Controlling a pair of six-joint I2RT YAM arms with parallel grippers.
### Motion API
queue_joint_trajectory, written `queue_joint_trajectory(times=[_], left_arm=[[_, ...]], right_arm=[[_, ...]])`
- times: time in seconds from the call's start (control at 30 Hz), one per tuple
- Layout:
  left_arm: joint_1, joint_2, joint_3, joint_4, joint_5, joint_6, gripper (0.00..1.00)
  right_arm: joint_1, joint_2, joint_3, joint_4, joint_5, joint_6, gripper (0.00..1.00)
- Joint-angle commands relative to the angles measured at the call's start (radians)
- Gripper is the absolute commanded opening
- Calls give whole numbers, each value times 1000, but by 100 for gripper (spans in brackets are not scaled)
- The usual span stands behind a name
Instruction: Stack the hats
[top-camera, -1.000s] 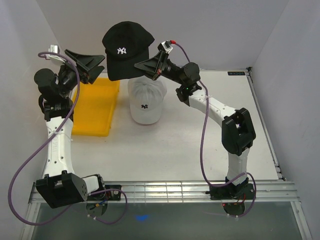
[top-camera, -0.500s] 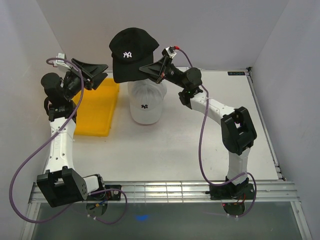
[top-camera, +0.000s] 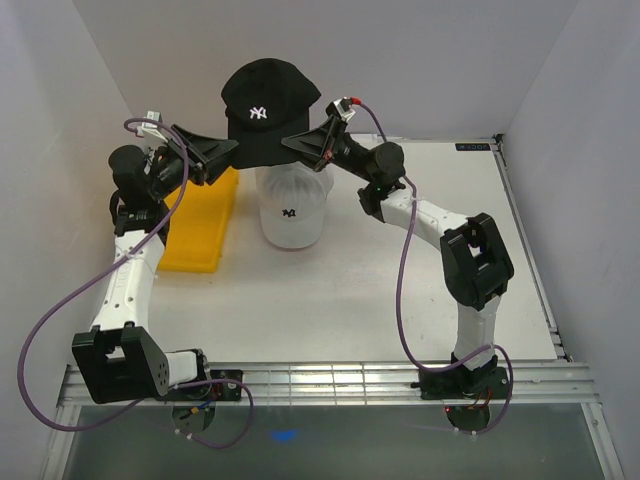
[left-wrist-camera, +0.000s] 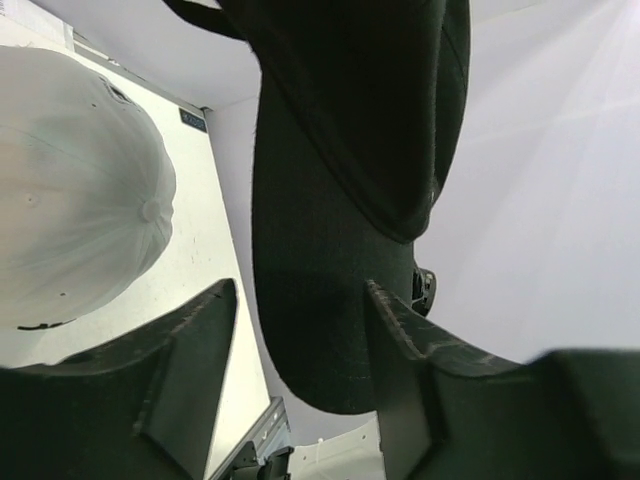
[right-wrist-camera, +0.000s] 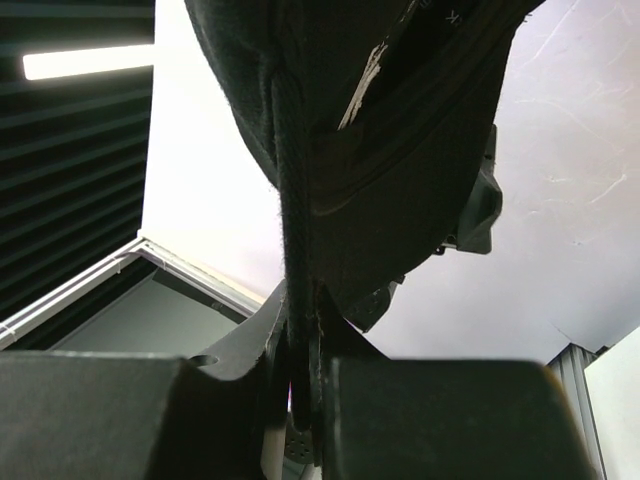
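Right claw (top-camera: 292, 143) is clamped on the rim of the black cap (top-camera: 268, 105), holding it high over the white cap (top-camera: 290, 205) down on the surface (top-camera: 420, 290). Left claw (top-camera: 232, 158) is spread apart around the opposite edge; contact there is hard to tell

raised hat (top-camera: 268, 105): between left gripper (top-camera: 225, 152) and right gripper (top-camera: 295, 140)
lower hat (top-camera: 292, 205): directly beneath raised hat, below both grippers
tray (top-camera: 195, 225): below left gripper, beside lower hat
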Motion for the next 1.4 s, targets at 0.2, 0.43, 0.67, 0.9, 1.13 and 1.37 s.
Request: queue_joint_trajectory(times=[0.2, 0.43, 0.67, 0.9, 1.13, 1.37], left_arm=[[-50, 26, 18, -27, -40, 53, 47], [-89, 87, 6, -25, -48, 89, 42], [-142, 162, 39, -19, -55, 110, 33], [-147, 204, 53, -17, -52, 122, 29], [-162, 202, 1, -8, -51, 135, 24], [-174, 162, -75, 9, -52, 141, 20]], right_arm=[[-11, -51, -64, 136, -6, 8, 8], [-39, -35, -156, 194, -46, 11, 8], [-59, 82, -109, 251, -106, 62, 8], [-73, 156, -78, 298, -123, 107, 8], [-74, 168, -144, 360, -146, 117, 8], [-74, 168, -251, 442, -143, 131, 8]])
